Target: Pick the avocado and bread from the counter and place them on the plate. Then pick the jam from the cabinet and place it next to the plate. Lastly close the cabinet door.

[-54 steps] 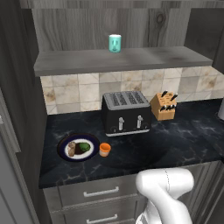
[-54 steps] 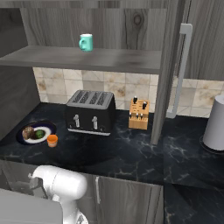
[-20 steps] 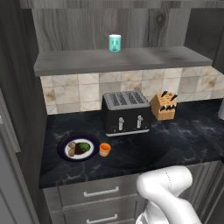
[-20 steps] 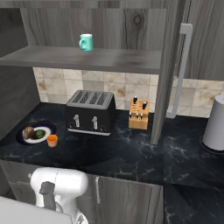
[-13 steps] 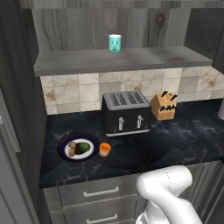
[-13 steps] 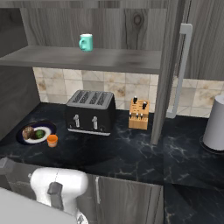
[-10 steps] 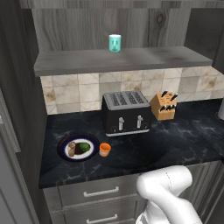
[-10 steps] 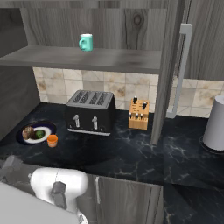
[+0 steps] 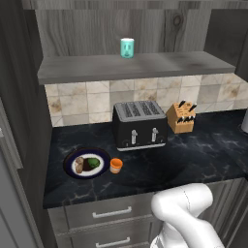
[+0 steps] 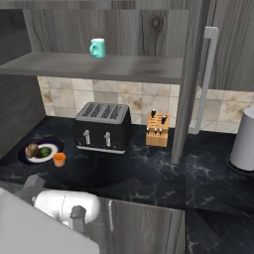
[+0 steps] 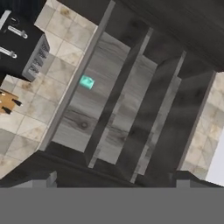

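The plate (image 9: 70,158) (image 10: 26,150) lies on the left of the black counter (image 9: 193,157) (image 10: 149,173). On the plate rest the tan bread (image 9: 80,164) (image 10: 32,150) and, beside it, the dark-green avocado (image 9: 94,163) (image 10: 45,152). The orange jam (image 9: 116,165) (image 10: 59,159) stands on the counter just right of the plate. The cabinet (image 9: 131,68) (image 10: 99,64) is open; its cabinet door (image 10: 191,74) stands out edge-on with its silver handle (image 10: 204,82). My gripper (image 11: 116,181) is open and empty, low down, facing up at the cabinet.
A teal cup (image 9: 127,47) (image 10: 97,48) (image 11: 86,82) sits on the cabinet shelf. A black toaster (image 9: 139,125) (image 10: 103,126) and a knife block (image 9: 181,117) (image 10: 158,129) stand at the back of the counter. A white canister (image 10: 244,141) stands at the right. Grey drawers (image 9: 111,213) lie below.
The low white part of my arm has shifted slightly in the right base view. Plate, food, jam and door have not moved, and the jaws stay open.
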### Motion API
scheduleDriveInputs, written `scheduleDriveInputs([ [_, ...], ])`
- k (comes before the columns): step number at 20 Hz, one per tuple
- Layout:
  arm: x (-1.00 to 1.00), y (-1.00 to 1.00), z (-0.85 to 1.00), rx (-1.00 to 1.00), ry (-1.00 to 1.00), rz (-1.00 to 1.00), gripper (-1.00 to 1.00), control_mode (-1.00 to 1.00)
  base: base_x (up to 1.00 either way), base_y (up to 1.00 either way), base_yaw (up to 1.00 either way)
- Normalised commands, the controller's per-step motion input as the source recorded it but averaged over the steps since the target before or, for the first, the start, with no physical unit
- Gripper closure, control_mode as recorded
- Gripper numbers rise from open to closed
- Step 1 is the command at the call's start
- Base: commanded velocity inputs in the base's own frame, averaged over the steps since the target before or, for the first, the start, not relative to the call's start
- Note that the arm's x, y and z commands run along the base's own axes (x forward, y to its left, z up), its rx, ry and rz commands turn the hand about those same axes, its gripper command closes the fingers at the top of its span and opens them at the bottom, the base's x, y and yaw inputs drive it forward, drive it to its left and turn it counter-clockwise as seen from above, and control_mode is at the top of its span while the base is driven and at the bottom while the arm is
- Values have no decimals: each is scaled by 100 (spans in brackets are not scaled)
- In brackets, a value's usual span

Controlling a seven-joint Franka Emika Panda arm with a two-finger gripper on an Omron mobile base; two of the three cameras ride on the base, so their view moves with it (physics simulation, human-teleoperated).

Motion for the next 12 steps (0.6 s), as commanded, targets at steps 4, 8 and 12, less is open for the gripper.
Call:
scheduleDriveInputs([
  [4,36,-7,-21,6,-8,-1,-100,-100,0,0,0],
  [8,39,-8,-23,5,-8,-1,-100,-100,0,0,0],
  [12,37,-16,-26,6,-8,0,-100,-100,0,0,0],
])
